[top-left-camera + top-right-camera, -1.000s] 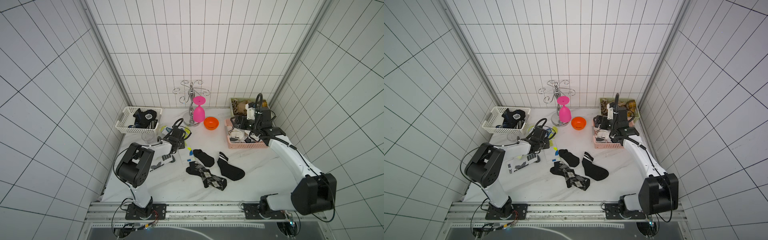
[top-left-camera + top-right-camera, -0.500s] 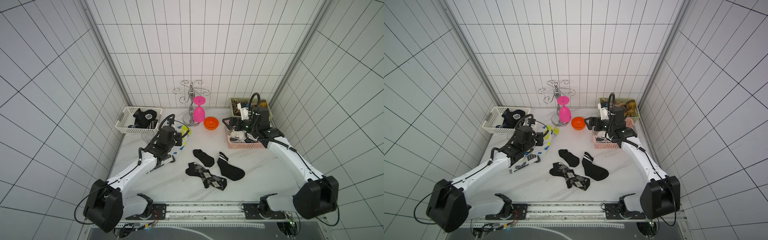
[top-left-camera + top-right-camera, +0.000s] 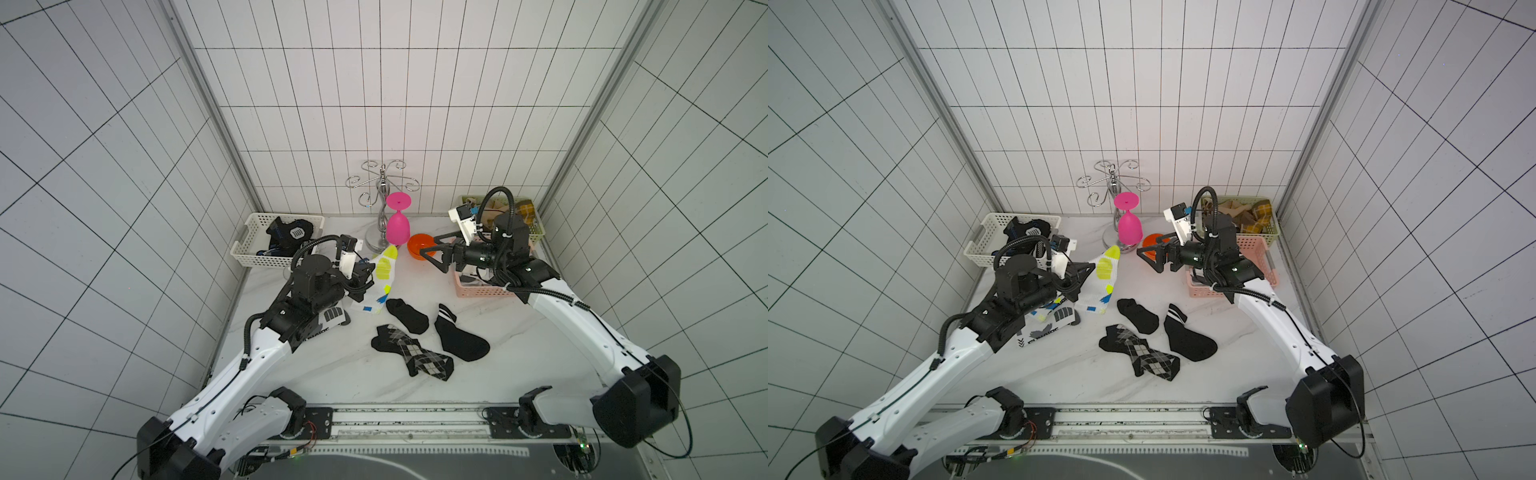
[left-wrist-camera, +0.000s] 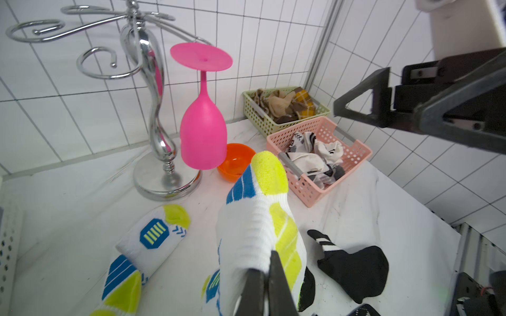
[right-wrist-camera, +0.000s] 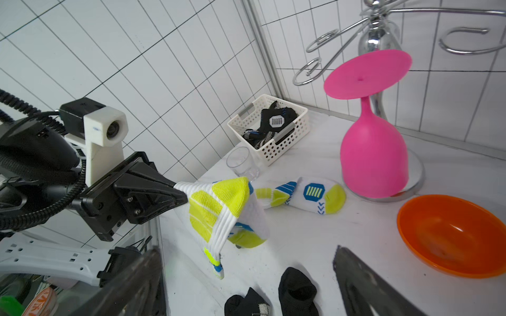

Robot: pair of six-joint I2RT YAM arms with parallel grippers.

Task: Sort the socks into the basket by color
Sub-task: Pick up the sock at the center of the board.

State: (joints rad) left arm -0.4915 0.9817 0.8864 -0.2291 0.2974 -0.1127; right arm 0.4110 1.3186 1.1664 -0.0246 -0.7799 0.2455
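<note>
White-yellow sock (image 5: pixel 219 210): soft, light, floppy, drapes limp. Left fingers (image 5: pixel 158 191) pinch white edge; right fingers (image 5: pixel 367 290) spread wide. Likely best grab: free hanging end.

Black capital lettering is seen on a white sock (image 3: pixel 1040 332) lying flat, in both top views. It is partly hidden and too small to be read with certainty (small chevron marks are printed just beside it). In the right wrist view, blurred letters are carried by an orange-and-white item (image 5: pixel 41 301) and cannot be made out.
</note>
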